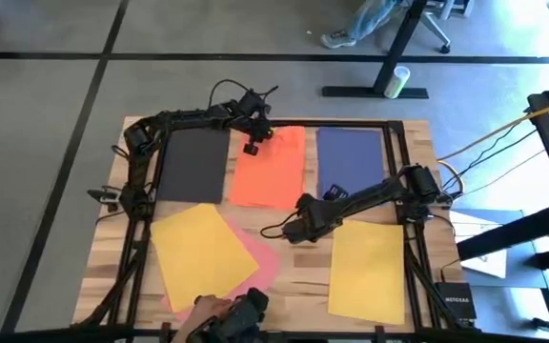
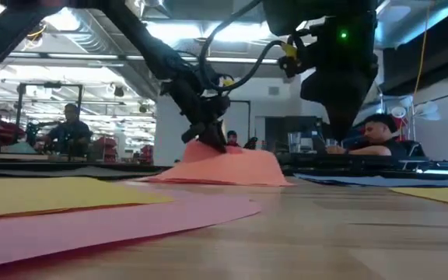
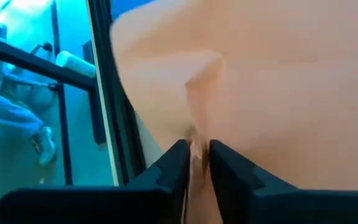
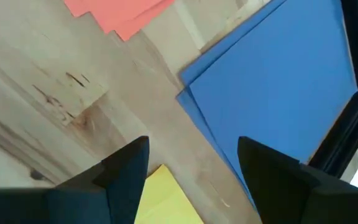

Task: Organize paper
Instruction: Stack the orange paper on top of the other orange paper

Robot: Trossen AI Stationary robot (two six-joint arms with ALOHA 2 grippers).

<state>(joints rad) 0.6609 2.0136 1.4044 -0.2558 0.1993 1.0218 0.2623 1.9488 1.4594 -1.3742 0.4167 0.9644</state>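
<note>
Wooden table [image 1: 303, 276] — left gripper [image 3: 197, 163] pinches orange-red paper [image 1: 270, 167] beside black sheet [image 1: 193, 164].

A wooden table [image 1: 303, 286]; beyond it a desk leg [image 1: 389, 52], a cup [image 1: 400, 78], and seated people [image 2: 68, 128], perhaps working.

Grey floor [image 1: 46, 143] w/ dark seams; desk leg [image 1: 389, 57]; ceiling lights [image 2: 68, 19].

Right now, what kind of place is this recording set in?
Probably a robotics lab or workshop: a wooden table framed by two arms, people at desks behind it, and a concrete floor with taped lines.
</note>
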